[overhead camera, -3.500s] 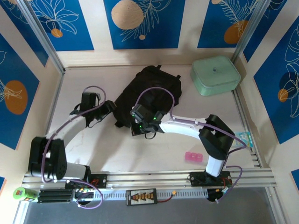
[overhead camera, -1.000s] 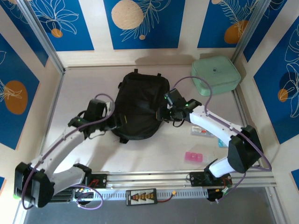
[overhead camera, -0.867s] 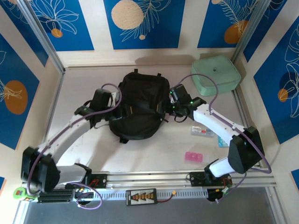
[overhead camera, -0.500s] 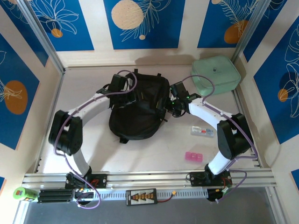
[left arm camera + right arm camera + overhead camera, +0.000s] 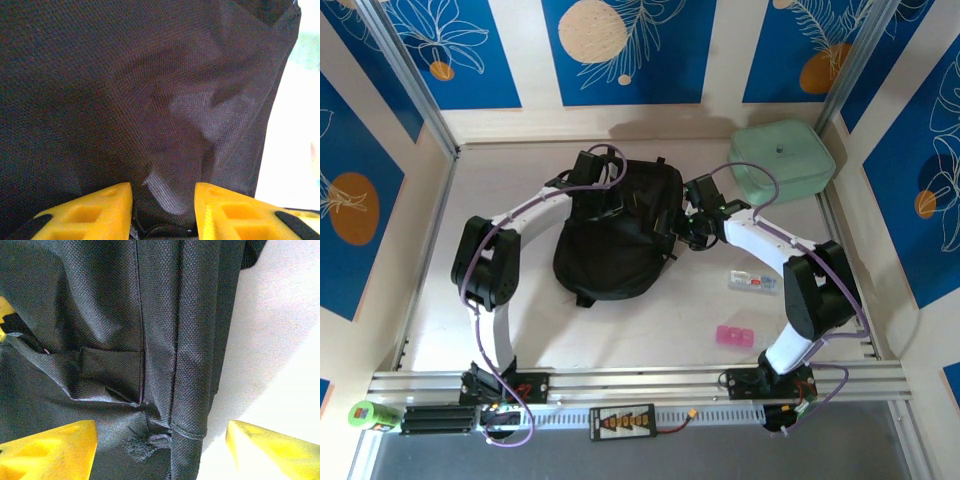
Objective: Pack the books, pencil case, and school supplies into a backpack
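Observation:
The black backpack (image 5: 618, 240) lies flat mid-table. My left gripper (image 5: 604, 196) is at its upper left part. In the left wrist view this gripper (image 5: 162, 194) has its yellow fingers (image 5: 100, 207) a little apart, with a raised fold of backpack fabric (image 5: 175, 150) filling the gap. My right gripper (image 5: 682, 228) is at the backpack's right edge. It (image 5: 161, 431) stands open astride the edge seam (image 5: 175, 390), one finger over fabric and one over the table. A clear packet (image 5: 753, 282) and a pink block (image 5: 735, 335) lie on the table to the right. The books are out of view.
A mint green padded case (image 5: 780, 160) sits in the far right corner. The table is walled by rails on the left, right and front. The right arm's elbow (image 5: 817, 285) stands close beside the clear packet.
My left arm has swung from the backpack's left side up to its upper left part. The right gripper has moved from the backpack's lower edge to its right edge.

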Controlling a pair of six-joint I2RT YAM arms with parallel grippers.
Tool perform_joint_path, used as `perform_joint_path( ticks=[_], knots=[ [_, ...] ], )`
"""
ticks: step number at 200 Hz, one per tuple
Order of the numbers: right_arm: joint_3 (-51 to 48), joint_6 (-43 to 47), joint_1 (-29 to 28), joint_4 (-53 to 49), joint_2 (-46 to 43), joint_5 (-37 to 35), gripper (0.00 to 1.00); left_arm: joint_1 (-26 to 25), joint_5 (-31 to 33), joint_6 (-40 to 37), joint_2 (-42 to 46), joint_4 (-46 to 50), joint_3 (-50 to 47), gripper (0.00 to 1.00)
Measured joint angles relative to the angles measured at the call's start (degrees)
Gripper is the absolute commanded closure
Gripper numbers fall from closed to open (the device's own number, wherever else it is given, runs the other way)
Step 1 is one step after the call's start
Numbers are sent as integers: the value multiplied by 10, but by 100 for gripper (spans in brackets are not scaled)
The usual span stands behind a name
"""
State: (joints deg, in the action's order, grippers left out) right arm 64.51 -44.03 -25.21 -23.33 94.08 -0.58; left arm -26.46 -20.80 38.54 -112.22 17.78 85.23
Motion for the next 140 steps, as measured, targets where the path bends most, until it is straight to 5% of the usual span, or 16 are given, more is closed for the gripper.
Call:
perform_joint_path(
  ticks=[36,94,140],
  knots=[
    [0,0,1,0,1,6,32,-3,-9,-1,0,6,0,72],
    [0,0,1,2,7,9,32,-7,35,-34,0,43,1,57],
    [0,-2,-3,2,8,9,32,-11,49,-57,0,64,9,68]
  ],
)
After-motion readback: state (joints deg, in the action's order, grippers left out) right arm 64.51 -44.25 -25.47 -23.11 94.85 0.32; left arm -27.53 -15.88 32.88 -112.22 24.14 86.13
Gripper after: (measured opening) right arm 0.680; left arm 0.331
